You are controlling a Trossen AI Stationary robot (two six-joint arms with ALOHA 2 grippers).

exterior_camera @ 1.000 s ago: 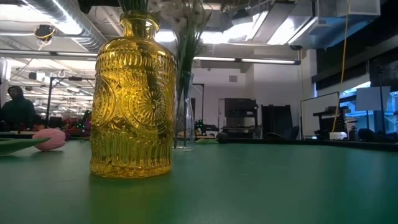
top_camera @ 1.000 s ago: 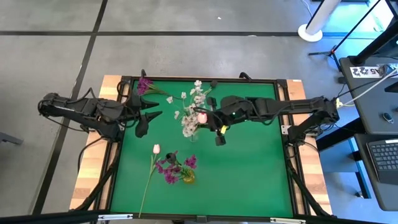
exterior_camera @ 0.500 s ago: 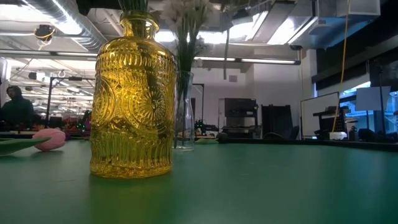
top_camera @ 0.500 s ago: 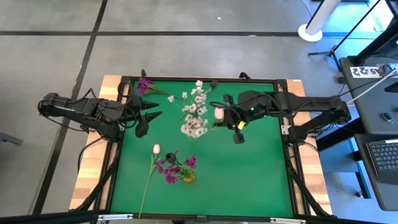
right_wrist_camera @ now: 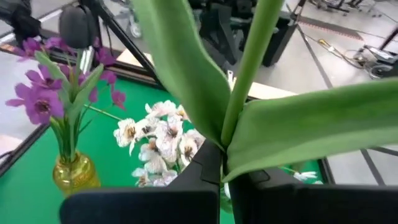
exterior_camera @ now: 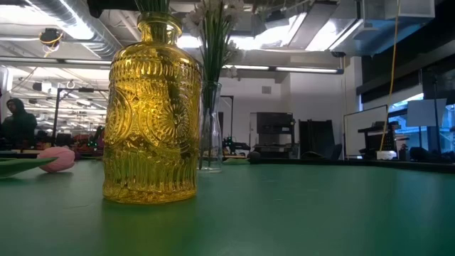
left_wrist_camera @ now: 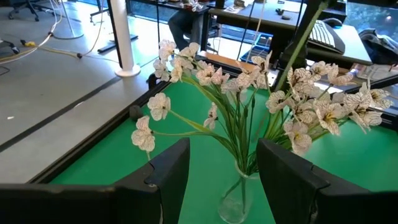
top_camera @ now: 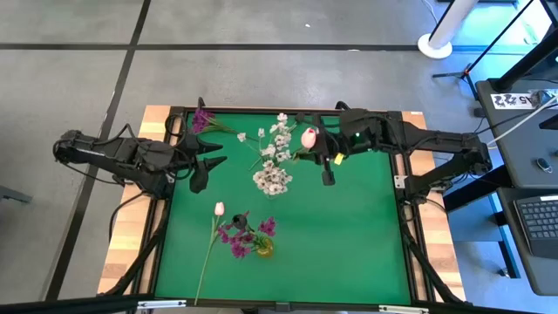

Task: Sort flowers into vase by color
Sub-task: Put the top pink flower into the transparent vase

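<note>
My right gripper (top_camera: 323, 159) is above the far middle of the green table, shut on a tulip whose pink bud (top_camera: 309, 137) points toward the far edge. A clear vase (top_camera: 272, 180) of white blossoms stands mid-table. My left gripper (top_camera: 207, 172) waits open to its left; in the left wrist view the clear vase (left_wrist_camera: 236, 200) stands beyond its gripper (left_wrist_camera: 224, 168). A yellow vase (top_camera: 262, 248) with magenta flowers stands near the front. A second tulip (top_camera: 218, 209) lies flat beside it. A magenta stem (top_camera: 202, 118) and white sprays (top_camera: 281, 129) lie near the far edge. My right gripper pinches the tulip's green stalk (right_wrist_camera: 226, 149) between its two fingers (right_wrist_camera: 202, 177), just below where the broad leaves (right_wrist_camera: 186, 68) branch off. The fingers lie across the stalk. The tulip is lifted clear of the table, its bud end toward the far edge.
In the low view the yellow vase (exterior_camera: 151, 114) stands close, the clear vase (exterior_camera: 210, 128) behind it, and the lying tulip's bud (exterior_camera: 57, 158) at left. The table's right half (top_camera: 366, 235) is bare green. A person (exterior_camera: 20, 122) shows far off in the room.
My right gripper has carried the tulip from over the clear vase toward the table's right and then toward the far edge. The tulip has turned, so its bud now points to the far edge. The left arm has kept still.
</note>
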